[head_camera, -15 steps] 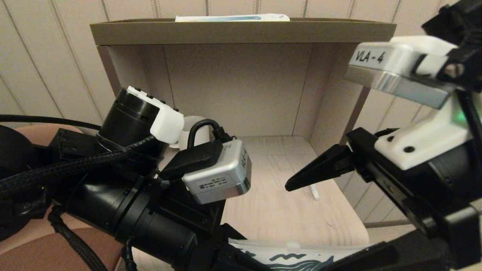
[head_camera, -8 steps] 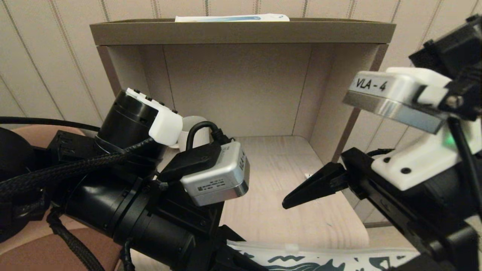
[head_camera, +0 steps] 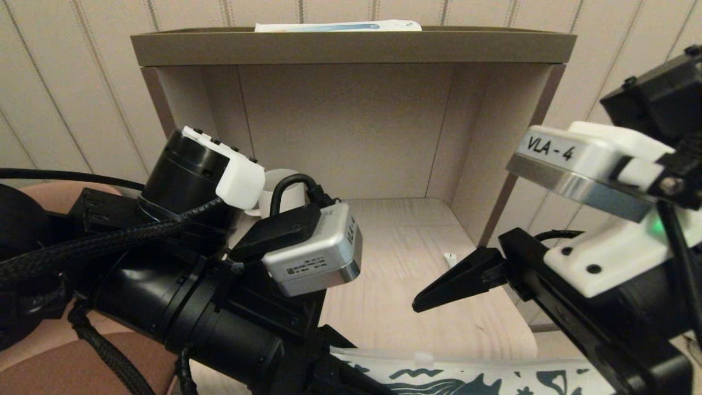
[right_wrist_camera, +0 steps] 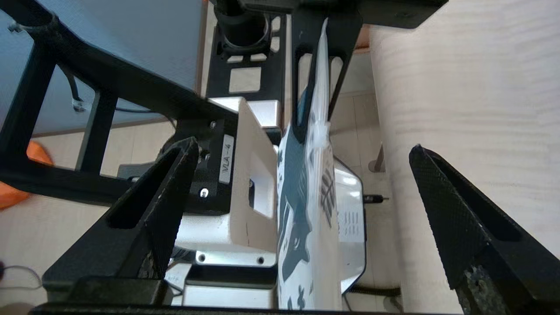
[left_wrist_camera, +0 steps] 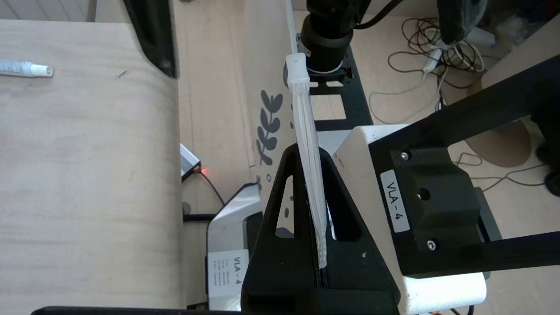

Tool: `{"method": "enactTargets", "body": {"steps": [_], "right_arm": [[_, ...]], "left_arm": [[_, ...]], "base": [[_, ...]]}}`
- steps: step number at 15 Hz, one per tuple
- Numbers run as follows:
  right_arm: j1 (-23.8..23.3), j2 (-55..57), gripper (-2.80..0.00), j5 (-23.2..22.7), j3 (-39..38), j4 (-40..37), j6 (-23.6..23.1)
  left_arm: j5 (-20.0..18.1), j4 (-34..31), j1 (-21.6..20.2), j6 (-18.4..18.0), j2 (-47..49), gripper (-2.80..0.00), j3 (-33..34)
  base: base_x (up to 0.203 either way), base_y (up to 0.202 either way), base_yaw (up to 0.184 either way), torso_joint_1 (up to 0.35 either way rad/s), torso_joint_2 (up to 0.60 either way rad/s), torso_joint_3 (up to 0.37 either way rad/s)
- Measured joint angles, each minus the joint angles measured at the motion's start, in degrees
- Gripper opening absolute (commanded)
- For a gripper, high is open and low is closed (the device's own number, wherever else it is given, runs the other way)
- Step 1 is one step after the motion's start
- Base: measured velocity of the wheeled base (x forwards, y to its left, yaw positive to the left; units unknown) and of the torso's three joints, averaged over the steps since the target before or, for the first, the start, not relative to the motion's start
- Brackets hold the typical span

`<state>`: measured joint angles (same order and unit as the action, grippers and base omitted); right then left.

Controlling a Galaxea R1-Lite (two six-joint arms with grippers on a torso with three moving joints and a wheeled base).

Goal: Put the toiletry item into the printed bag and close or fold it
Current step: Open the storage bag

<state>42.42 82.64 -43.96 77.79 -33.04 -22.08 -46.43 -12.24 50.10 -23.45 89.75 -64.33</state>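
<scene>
Left claw (left_wrist_camera: 321,262): pressed together on the top edge of the printed bag (left_wrist_camera: 306,144), pinching it near one end; out of the head view, below its bottom edge.

Printed bag (head_camera: 466,376): hanging off the front edge of the bench (head_camera: 395,296), along the bottom of the head view, its long axis running left to right; the zip slider (head_camera: 423,357) sits midway along the top edge.

Right claw (right_wrist_camera: 302,210): spread wide, gripping nothing; in its wrist view the bag stands edge-on between the two fingers, touching neither.

Toiletry item (left_wrist_camera: 26,68): a small white tube lying on the bench, right of centre in the head view (head_camera: 450,259), just beyond the right claw's tip (not in the bag yet).

Key relation: the tube lies up-frame from the right claw, well apart from the left claw; the right arm is clearly the nearer.

Judgement: the free right claw seems set to grip the bag's edge next while the left holds the bag.

Mug (head_camera: 282,189): behind the left arm, mid-left.
</scene>
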Motion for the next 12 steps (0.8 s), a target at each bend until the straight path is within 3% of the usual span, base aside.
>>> {"method": "enactTargets", "body": {"steps": [6, 12], "right_arm": [[0.02, -0.1, 0.0, -3.5, -0.6, 0.07, 0.3], [0.11, 0.1, 0.0, -3.67, -1.58, 1.69, 0.82]], "left_arm": [[-0.06, 0.0, 0.0, 0.02, 0.05, -2.8, 0.09], [-0.11, 0.0, 0.0, 0.41, 0.03, -2.8, -0.22]], "base": [[0.0, 0.0, 0.0, 0.0, 0.0, 0.0], [0.0, 0.0, 0.0, 0.0, 0.0, 0.0]]}}
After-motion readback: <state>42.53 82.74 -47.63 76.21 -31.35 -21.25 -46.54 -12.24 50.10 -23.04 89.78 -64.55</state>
